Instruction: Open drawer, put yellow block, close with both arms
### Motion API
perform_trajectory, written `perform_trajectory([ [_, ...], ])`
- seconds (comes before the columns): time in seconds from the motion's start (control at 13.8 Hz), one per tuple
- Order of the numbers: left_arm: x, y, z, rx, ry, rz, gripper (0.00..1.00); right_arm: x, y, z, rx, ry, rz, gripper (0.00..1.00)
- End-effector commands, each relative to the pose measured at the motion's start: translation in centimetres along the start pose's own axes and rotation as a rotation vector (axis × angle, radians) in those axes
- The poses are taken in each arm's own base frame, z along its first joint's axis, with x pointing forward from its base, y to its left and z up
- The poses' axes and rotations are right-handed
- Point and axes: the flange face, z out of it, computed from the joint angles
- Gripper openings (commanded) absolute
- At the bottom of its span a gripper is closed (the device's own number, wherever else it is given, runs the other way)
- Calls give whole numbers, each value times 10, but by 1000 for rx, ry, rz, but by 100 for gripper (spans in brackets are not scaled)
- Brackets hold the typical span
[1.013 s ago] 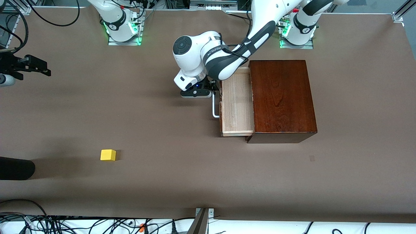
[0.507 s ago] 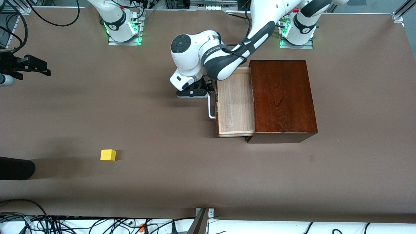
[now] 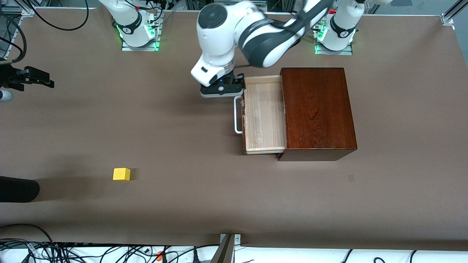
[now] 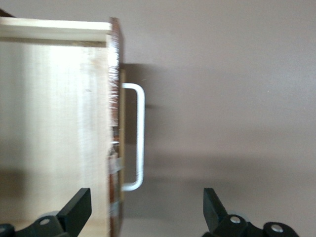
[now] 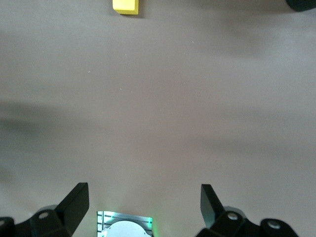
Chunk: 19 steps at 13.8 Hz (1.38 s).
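Pale light-wood drawer (image 3: pixel 264 117) pulled out of dark glossy brown box (image 3: pixel 317 111); left gripper (image 3: pixel 222 90) above white loop handle (image 4: pixel 137 137), jaws wide, empty; right gripper (image 5: pixel 143 212) waits wide open, empty, over bare table; small yellow cube (image 3: pixel 121 174) untouched

White jointed arms (image 3: pixel 234 33), dark grey joint covers, black hands, green-lit bases (image 3: pixel 137 34), black cables.
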Motion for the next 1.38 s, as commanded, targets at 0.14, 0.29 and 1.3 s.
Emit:
perform_trajectory([
  [0.14, 52, -178, -116, -66, -61, 5, 100, 46, 10, 33, -20, 66, 3, 100],
  [0.29, 65, -251, -142, -78, -54, -9, 100, 76, -2, 47, -43, 146, -14, 100],
  [1.3, 101, -490, -147, -73, -82, 63, 100, 227, -88, 285, -65, 447, 27, 100],
])
